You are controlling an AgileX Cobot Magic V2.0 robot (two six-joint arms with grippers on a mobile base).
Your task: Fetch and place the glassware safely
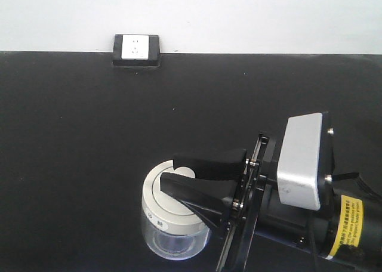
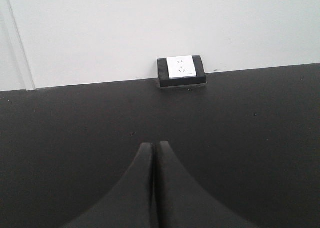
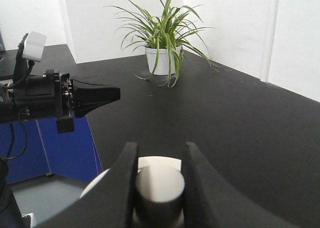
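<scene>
The glassware is a squat clear jar [image 1: 173, 239] with a cream-white round lid [image 1: 156, 205]. It shows against the black table [image 1: 71, 164]. My right gripper [image 1: 171, 169] reaches over the lid from the right. In the right wrist view the gripper [image 3: 161, 148] has its two fingers pressed against either side of the lid's central knob [image 3: 159, 185]. I cannot tell if the jar rests on the table or is raised. My left gripper [image 2: 152, 145] is shut and empty, low over bare table. It also shows in the right wrist view [image 3: 116, 93], far left.
A black box with a white socket [image 1: 136, 49] sits at the table's far edge by the white wall; it also shows in the left wrist view [image 2: 181, 70]. A potted spider plant [image 3: 162, 38] stands on a far corner. A blue cabinet [image 3: 60, 148] lies beyond the table edge.
</scene>
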